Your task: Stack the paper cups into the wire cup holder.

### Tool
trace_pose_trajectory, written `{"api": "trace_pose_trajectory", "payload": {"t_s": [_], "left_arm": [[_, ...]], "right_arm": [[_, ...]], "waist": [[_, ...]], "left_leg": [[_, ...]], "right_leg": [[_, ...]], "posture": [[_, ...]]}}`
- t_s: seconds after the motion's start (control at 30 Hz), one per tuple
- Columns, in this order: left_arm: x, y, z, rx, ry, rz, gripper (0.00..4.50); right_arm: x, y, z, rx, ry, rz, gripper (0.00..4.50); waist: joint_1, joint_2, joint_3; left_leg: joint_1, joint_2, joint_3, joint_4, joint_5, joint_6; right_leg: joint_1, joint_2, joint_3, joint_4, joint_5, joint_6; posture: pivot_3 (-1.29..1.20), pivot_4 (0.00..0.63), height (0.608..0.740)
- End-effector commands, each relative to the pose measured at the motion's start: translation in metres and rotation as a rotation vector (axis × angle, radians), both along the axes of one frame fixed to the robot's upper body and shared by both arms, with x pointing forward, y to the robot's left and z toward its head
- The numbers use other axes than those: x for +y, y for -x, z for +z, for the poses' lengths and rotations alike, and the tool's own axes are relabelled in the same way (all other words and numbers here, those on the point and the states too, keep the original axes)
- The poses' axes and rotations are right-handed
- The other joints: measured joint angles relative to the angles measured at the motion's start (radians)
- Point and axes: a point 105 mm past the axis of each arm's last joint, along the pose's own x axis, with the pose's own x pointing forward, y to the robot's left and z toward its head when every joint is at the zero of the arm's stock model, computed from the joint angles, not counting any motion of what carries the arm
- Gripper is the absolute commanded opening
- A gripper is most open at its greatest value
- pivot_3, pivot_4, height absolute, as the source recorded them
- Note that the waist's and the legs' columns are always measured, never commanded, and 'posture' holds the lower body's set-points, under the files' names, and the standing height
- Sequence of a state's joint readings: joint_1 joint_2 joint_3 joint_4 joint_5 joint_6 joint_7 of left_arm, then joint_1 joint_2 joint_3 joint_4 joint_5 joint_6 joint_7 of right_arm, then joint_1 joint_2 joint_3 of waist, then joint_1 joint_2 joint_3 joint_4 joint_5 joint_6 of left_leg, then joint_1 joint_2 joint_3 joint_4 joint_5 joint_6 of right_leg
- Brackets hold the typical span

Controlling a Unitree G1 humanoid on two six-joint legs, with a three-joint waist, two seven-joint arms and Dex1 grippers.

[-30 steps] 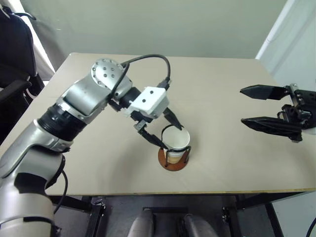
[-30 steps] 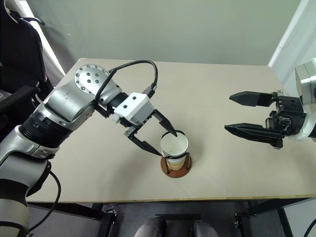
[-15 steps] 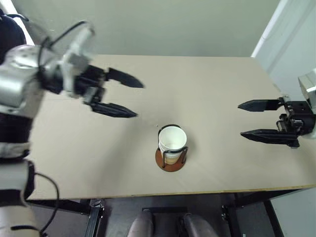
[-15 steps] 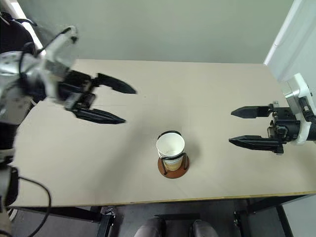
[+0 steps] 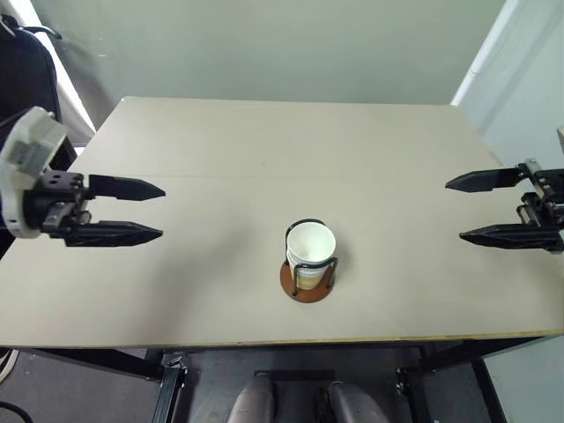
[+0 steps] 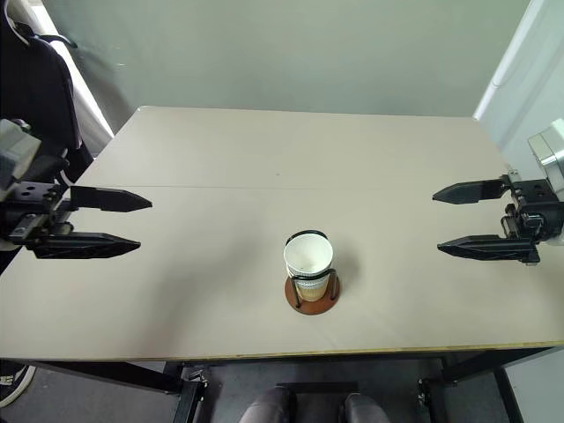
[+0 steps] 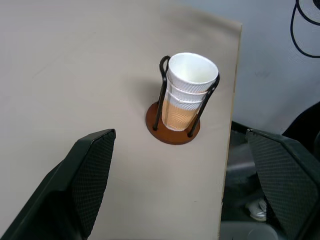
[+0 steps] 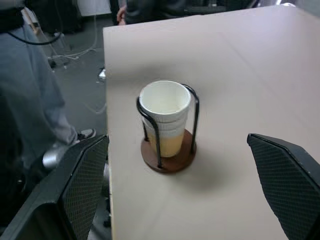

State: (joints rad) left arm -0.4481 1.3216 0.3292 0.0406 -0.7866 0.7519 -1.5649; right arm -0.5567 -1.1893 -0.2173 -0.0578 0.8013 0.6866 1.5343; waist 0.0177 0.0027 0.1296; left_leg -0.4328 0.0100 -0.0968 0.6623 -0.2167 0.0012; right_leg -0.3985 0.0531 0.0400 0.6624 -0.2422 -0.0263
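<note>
Near the front edge of the pale beige rectangular table [image 5: 264,159], about midway along it, stands the wire cup holder [image 5: 307,284], a round reddish-brown disc base with thin black wire loops rising from it. Nested inside it sit the paper cups [image 5: 310,254], small tapered cups with tan-yellow ribbed sides, white insides and rolled white rims; the wrist views show the stacked rims one above another, the lowest cup's tan wall resting on the disc and the top cup's rim standing level with the tops of the loops. The stack is upright and nothing touches it. Out to the left, well apart from the holder, the left gripper [image 5: 150,211] hangs over the table's left side, its two black fingers spread wide and pointing inward toward the middle, with nothing between them. On the opposite side, the right gripper [image 5: 471,210] hovers over the table's right edge, likewise spread wide and empty, its fingers pointing inward. Farther back the tabletop lies bare up to a grey-green wall [image 5: 282,44]
</note>
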Motion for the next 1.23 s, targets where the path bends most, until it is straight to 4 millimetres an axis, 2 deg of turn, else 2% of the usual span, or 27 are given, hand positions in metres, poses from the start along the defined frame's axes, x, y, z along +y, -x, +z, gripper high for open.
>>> {"api": "trace_pose_trajectory", "payload": {"t_s": [0.03, 0.6, 1.23], "left_arm": [[-0.001, 0.009, 0.008, -0.025, -0.017, -0.011, 4.49], [-0.006, 0.013, -0.004, -0.005, -0.009, -0.01, 4.49], [-0.008, 0.015, -0.008, 0.001, -0.014, 0.003, 4.49]], "right_arm": [[-0.001, 0.0, 0.005, -0.01, 0.003, 0.008, 4.5], [-0.004, -0.007, 0.002, -0.006, 0.035, 0.007, 4.5], [-0.002, -0.012, 0.0, -0.009, 0.049, 0.018, 4.5]], "waist": [[0.0, 0.0, 0.0], [-0.003, 0.0, 0.0], [-0.003, 0.0, 0.0]], "left_leg": [[0.0, 0.0, 0.0, 0.0, 0.0, 0.0], [-0.002, 0.0, 0.0, -0.006, -0.001, -0.001], [-0.002, 0.0, 0.0, -0.006, -0.001, -0.002]], "right_leg": [[0.0, 0.0, 0.0, 0.0, 0.0, -0.001], [-0.006, 0.0, 0.0, 0.001, 0.0, -0.003], [-0.006, 0.0, 0.0, 0.001, 0.0, -0.004]], "posture": [[0.0, 0.15, 0.74], [0.0, 0.15, 0.74], [0.0, 0.15, 0.74]]}}
